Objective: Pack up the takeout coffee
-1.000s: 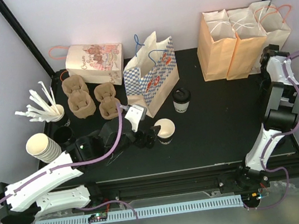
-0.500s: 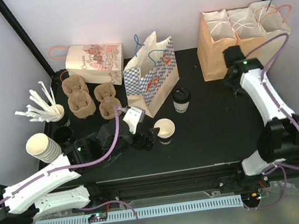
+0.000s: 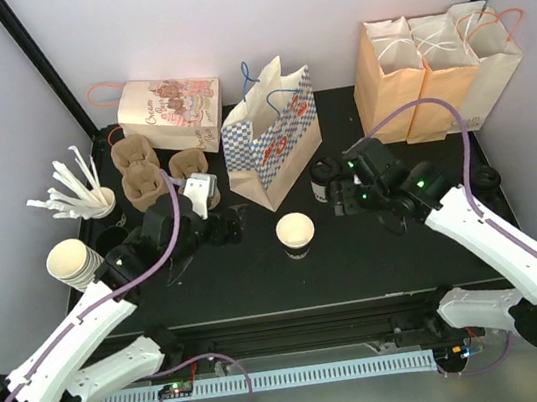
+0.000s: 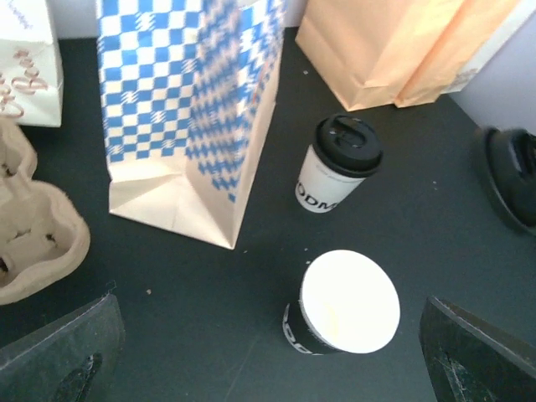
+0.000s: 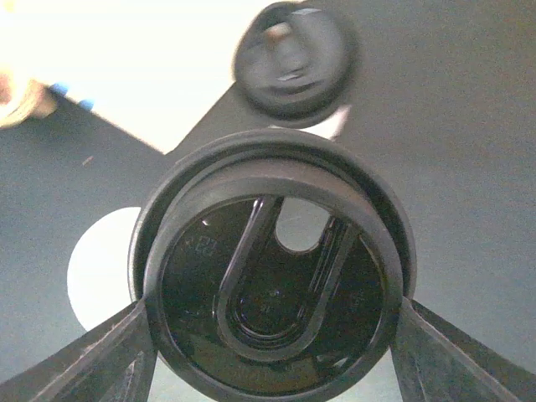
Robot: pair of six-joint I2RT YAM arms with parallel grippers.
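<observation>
Black is the table top (image 3: 259, 273), and I see two small coffee cups standing on it. One coffee cup (image 3: 325, 180) already has its black lid on. It stands just beside the blue and white checkered bag (image 3: 274, 137), and my right arm partly hides it from above. My left wrist camera shows this lidded cup (image 4: 337, 163) better, with black letters on its white side.

Nearer to me stands the open cup (image 3: 296, 234). It has no lid, so I look straight down into its white inside. In the left wrist view the open cup (image 4: 343, 306) sits a little in front of the lidded one, and they do not touch.

My right gripper (image 5: 272, 335) is holding a loose black lid (image 5: 268, 289) by its edges, one finger on each side. This lid fills most of the right wrist view. Behind it the lidded cup looks blurry.

My left gripper (image 3: 227, 225) hangs near the brown pulp cup carriers (image 3: 145, 184), and its jaws stand wide apart with nothing between them.

Three tan paper bags (image 3: 430, 66) stand at the far right. A stack of plain white cups (image 3: 76, 263) sits at the left edge.
</observation>
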